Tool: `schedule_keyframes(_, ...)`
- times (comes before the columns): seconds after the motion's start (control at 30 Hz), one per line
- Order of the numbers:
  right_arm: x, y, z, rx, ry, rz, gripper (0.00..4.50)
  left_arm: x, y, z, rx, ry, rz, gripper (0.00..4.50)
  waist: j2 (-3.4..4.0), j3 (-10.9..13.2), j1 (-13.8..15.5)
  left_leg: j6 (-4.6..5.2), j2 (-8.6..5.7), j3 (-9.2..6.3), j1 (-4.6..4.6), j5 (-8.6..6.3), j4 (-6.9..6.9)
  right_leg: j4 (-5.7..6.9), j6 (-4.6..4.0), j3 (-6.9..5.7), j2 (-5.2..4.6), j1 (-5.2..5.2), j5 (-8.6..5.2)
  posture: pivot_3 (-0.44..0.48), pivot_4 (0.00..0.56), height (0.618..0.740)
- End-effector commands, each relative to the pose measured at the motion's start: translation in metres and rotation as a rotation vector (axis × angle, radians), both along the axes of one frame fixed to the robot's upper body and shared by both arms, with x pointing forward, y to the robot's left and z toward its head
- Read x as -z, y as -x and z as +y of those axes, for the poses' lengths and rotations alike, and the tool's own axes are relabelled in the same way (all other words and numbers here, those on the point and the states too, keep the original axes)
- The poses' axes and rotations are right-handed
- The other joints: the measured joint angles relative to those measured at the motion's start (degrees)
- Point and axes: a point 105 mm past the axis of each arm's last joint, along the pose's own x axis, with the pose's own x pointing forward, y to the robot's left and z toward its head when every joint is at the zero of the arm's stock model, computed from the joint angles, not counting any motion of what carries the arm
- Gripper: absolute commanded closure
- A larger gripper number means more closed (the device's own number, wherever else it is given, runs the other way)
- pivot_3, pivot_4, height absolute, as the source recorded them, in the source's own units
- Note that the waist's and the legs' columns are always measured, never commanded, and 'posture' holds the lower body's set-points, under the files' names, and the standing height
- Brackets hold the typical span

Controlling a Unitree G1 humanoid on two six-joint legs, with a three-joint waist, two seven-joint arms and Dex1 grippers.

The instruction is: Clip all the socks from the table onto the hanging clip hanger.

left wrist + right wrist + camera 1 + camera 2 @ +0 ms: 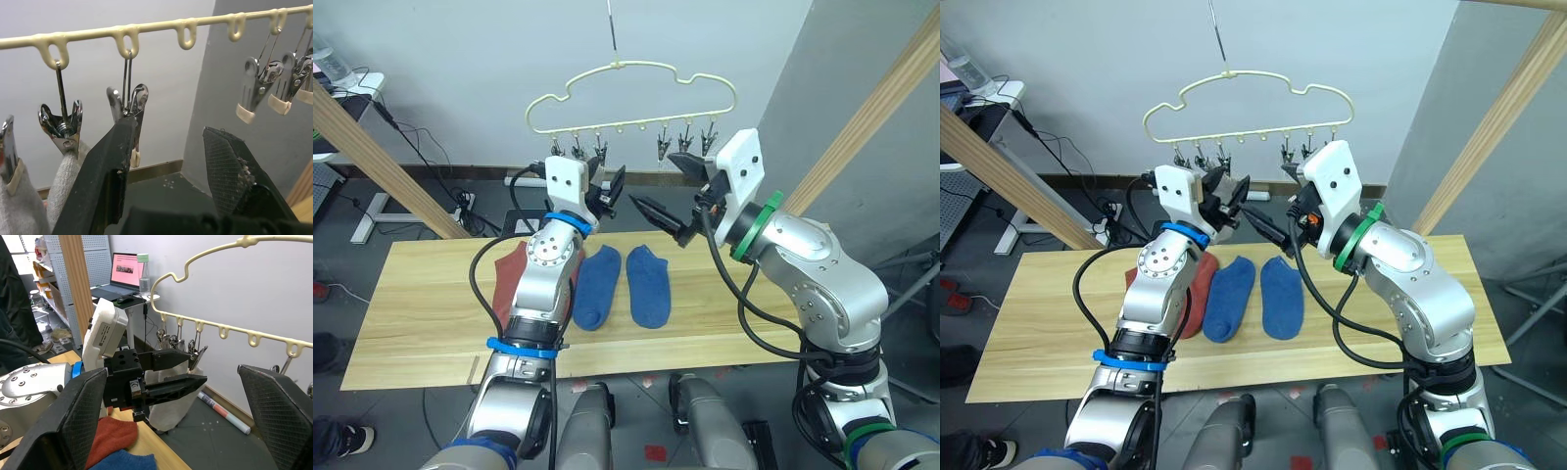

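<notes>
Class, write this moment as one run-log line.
left gripper: open, at clip hanger | right gripper: open, empty | grey socks: clipped | blue socks: on table | red sock: on table

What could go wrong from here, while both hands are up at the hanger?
1. A finger of the open left hand sits right at an empty clip. A push could swing the clip hanger, which hangs only from a thin hook, and shake the clipped grey socks.
2. The open right hand is close to the left one, so they might collide.
</notes>
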Motion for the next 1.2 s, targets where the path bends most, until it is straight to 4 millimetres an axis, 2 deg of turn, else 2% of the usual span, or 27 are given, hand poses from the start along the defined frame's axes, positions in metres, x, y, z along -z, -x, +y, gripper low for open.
schedule_keyframes(0.03, -0.011, 0.008, 0.001, -0.016, -0.017, -0.052, 0.00, -0.017, 0.001, 0.002, -0.018, 0.011, -0.072, 2.11, 0.00, 0.0, 0.0, 0.00, 0.00, 0.01, 0.00, 0.00, 0.00, 0.00, 0.00, 0.01, 0.00, 0.00, 0.00, -0.096, 0.289, 0.740)
schedule_keyframes(0.43, -0.012, 0.008, 0.001, -0.022, -0.015, -0.056, 0.00, -0.017, 0.004, 0.007, -0.036, 0.016, -0.080, 2.11, 0.00, 0.0, 0.0, 0.00, 0.01, 0.01, 0.00, 0.00, 0.00, 0.00, -0.01, 0.02, -0.01, 0.00, 0.01, -0.095, 0.283, 0.740)
schedule_keyframes(0.9, -0.014, 0.014, 0.004, -0.046, -0.016, -0.063, 0.00, -0.023, -0.010, 0.007, -0.017, 0.000, -0.087, 2.11, 0.00, 0.0, 0.0, 0.00, -0.03, 0.01, -0.01, 0.00, 0.00, -0.01, -0.01, -0.01, 0.00, 0.00, 0.01, -0.099, 0.274, 0.740)
schedule_keyframes(1.2, -0.011, 0.012, 0.003, -0.035, -0.010, -0.058, 0.00, -0.030, -0.012, 0.009, -0.051, 0.008, -0.123, 2.11, 0.00, 0.0, 0.0, 0.00, -0.02, 0.01, -0.02, 0.00, -0.01, -0.03, -0.04, 0.01, -0.01, -0.01, 0.03, -0.105, 0.271, 0.740)
